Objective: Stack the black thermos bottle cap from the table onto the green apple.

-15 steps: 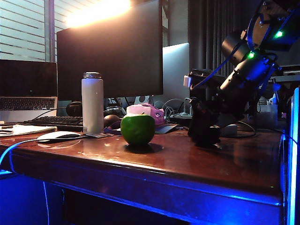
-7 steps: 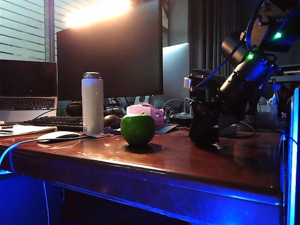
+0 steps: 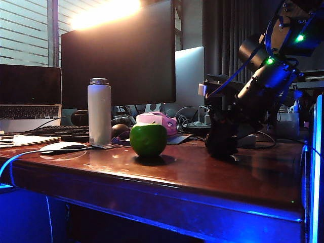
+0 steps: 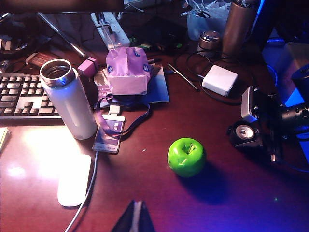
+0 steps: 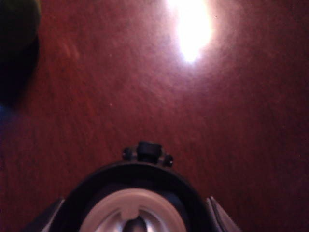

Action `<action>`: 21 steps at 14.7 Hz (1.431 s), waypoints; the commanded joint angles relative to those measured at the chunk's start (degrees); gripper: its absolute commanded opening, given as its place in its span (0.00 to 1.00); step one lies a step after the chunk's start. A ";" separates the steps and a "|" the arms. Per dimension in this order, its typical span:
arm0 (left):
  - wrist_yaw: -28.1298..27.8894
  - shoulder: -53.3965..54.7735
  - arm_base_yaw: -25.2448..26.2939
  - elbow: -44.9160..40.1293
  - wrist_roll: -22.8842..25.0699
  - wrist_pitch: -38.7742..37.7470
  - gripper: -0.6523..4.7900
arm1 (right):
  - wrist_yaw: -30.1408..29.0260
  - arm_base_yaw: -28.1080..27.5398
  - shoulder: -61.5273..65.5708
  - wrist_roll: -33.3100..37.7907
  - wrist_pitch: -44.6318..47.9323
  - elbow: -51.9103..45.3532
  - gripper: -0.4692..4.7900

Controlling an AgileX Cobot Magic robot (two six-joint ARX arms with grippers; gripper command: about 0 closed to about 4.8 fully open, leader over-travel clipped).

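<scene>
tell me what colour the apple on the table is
Bright green apple, clearest in the left wrist view.

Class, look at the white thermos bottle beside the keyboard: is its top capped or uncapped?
Uncapped. The left wrist view looks into the white thermos bottle's bare metal mouth; the black cap sits between the right gripper's fingers.

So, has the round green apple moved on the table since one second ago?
No. The round green apple sits at the same spot on the reddish-brown table, in front of the pink object and right of the white bottle.

Backlight: blown-out glare above monitor (image 3: 119,53)
Room: dim, blue-tinted
Table (image 5: 145,96): hot glare patch, soft focus
</scene>
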 commanded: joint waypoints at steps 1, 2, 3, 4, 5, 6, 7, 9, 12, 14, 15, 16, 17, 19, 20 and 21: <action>0.33 -0.15 0.04 0.24 -0.17 0.52 0.12 | -0.07 0.02 -0.37 0.31 -1.86 0.22 0.76; 0.33 -0.15 0.04 0.24 -0.20 0.52 0.12 | -0.04 0.02 -0.50 2.43 -1.90 0.26 0.76; 0.33 -0.15 0.04 0.24 -0.17 0.33 0.12 | -0.09 0.07 -1.36 5.20 -1.92 0.48 0.76; 0.33 -0.15 0.04 0.24 -0.17 0.26 0.12 | -0.13 0.09 -2.01 5.66 -3.21 1.55 0.76; 0.33 -0.15 0.04 0.24 -0.20 0.28 0.12 | -0.17 0.09 -2.05 6.03 -5.97 4.26 0.76; 0.33 -0.15 0.04 0.24 -0.22 0.26 0.12 | -0.28 0.11 -2.03 6.03 -8.90 7.89 0.76; 0.31 -0.15 0.04 0.24 -0.61 0.26 0.12 | -0.20 0.55 -2.03 6.03 -10.64 11.65 0.76; 0.26 -0.15 0.04 0.24 -3.28 0.28 0.12 | 0.85 1.88 -1.95 6.25 -13.03 19.61 0.76; -0.11 -0.15 0.04 0.24 -5.35 0.24 0.12 | 1.44 4.76 -0.94 6.47 -14.84 27.56 0.76; -0.09 -0.15 0.04 0.26 -5.35 0.07 0.12 | 0.94 5.88 0.55 7.63 -14.60 29.07 0.76; -0.11 -0.15 0.04 0.26 -5.35 0.02 0.12 | 1.01 6.49 1.51 7.91 -14.88 29.62 0.76; -0.09 -0.15 0.02 0.26 -5.35 0.00 0.12 | 0.81 7.23 2.43 8.20 -15.12 30.18 0.76; -0.09 -0.15 0.02 0.26 -5.33 -0.04 0.12 | 0.76 8.11 3.39 8.48 -15.15 30.82 0.76; -0.09 -0.15 0.02 0.26 -5.33 -0.17 0.12 | 1.20 10.01 4.90 8.63 -15.72 32.46 0.76; -0.07 -0.15 0.02 0.26 -5.33 -0.22 0.12 | 1.49 11.15 5.25 8.76 -15.17 32.57 0.76; -0.07 -0.15 0.02 0.24 -5.33 -0.22 0.12 | 2.99 12.50 5.57 8.50 -15.12 32.68 0.76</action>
